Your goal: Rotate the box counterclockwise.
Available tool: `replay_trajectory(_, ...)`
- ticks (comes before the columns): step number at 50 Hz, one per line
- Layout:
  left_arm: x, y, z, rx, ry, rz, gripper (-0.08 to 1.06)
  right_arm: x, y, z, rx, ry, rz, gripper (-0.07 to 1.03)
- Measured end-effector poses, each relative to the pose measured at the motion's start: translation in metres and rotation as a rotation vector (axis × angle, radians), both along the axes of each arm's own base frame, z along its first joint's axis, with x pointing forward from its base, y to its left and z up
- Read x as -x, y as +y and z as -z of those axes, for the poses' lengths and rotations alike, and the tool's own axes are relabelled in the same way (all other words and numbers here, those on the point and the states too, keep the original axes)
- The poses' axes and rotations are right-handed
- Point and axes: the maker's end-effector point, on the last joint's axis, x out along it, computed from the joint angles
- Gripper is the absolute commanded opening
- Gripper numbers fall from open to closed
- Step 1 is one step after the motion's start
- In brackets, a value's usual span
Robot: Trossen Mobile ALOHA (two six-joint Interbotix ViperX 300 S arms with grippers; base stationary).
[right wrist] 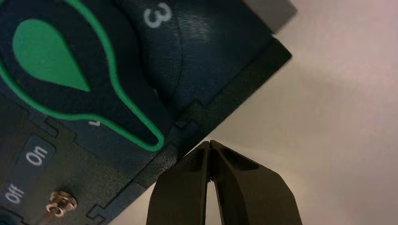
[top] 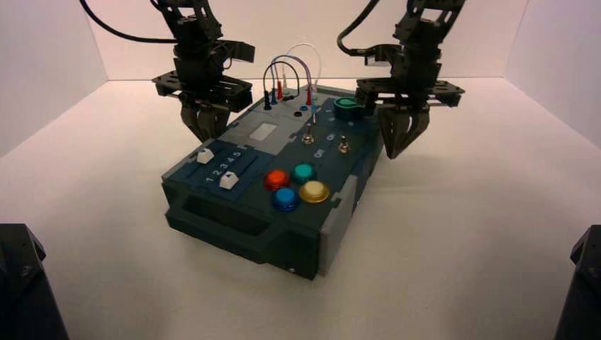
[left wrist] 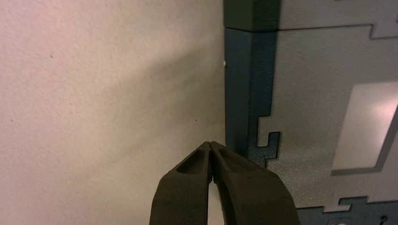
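The box, dark teal and grey, lies skewed on the white table, its short front end towards the lower left. On top are coloured buttons, two white sliders, a green knob and looped wires. My left gripper is shut and empty beside the box's far left edge; in the left wrist view its tips sit close to the box's side wall. My right gripper, also shut and empty, stands at the box's right side; its tips are at the box's edge near the knob.
A toggle switch lettered On and Off lies close to the right gripper. White walls enclose the table at the back and sides. Dark arm bases stand at the lower left corner and the lower right corner.
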Motion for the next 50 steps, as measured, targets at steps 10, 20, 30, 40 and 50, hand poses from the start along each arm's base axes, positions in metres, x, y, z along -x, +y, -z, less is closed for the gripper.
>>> replay_trajectory(10, 0.004, -0.004, -0.001, -0.002, 0.008, 0.012, -0.03, -0.026, 0.005, -0.003, -0.003, -0.021, 0.002, -0.02)
replay_trajectory(20, 0.016, -0.011, -0.002, -0.010, 0.026, 0.046, -0.03, -0.050, 0.011, -0.010, -0.006, -0.047, -0.004, -0.02)
replay_trajectory(30, 0.022, -0.015, -0.002, -0.012, 0.031, 0.066, -0.03, -0.065, 0.017, -0.016, -0.013, -0.065, -0.007, -0.02)
replay_trajectory(40, 0.026, -0.014, -0.006, -0.002, 0.022, 0.060, -0.03, -0.047, 0.011, -0.019, -0.007, -0.047, -0.011, -0.02)
replay_trajectory(50, 0.028, -0.016, -0.030, 0.058, -0.047, 0.035, -0.03, -0.027, 0.009, -0.047, -0.026, -0.083, -0.023, -0.02)
